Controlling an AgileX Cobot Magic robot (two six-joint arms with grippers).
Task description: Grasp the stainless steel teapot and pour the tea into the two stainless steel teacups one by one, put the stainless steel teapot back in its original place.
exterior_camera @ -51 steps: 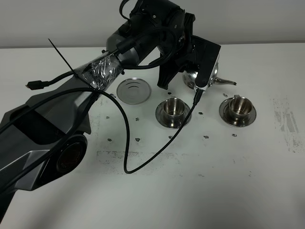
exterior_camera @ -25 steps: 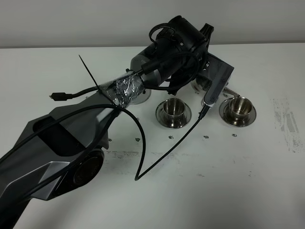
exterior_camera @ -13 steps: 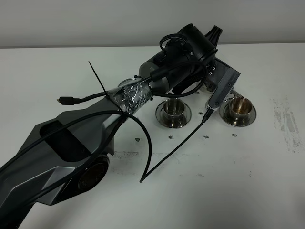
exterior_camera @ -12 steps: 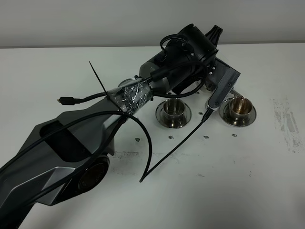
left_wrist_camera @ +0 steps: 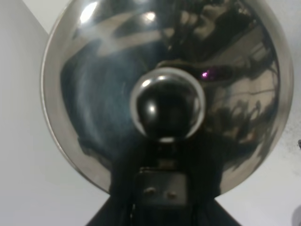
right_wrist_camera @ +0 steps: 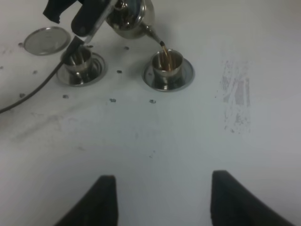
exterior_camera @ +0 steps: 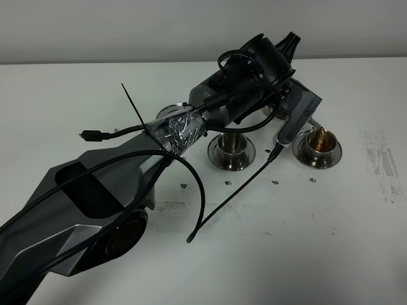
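Observation:
My left gripper [left_wrist_camera: 160, 186] is shut on the stainless steel teapot [left_wrist_camera: 94, 94], whose mirror lid and knob [left_wrist_camera: 167, 106] fill the left wrist view. In the right wrist view the teapot [right_wrist_camera: 130, 16] hangs tilted, spout down. A thin stream of reddish-brown tea [right_wrist_camera: 162, 51] runs into the right teacup [right_wrist_camera: 168, 66]. From above, that teacup [exterior_camera: 321, 145] holds brown liquid, and the arm hides most of the teapot. The other teacup [exterior_camera: 231, 149] stands on its saucer to the left, under the arm. My right gripper [right_wrist_camera: 162, 202] is open over bare table, well short of the cups.
A flat round steel saucer [right_wrist_camera: 46, 40] lies left of the cups, half hidden by the left arm [exterior_camera: 181, 130] in the high view. A loose black cable [exterior_camera: 238, 187] trails from the wrist across the white table [exterior_camera: 331, 241]. Grey scuff marks [exterior_camera: 381, 165] lie at the right.
The left arm has carried the teapot rightward past the middle cup to the right cup and tipped it. Tea now streams into that cup, which shows brown liquid.

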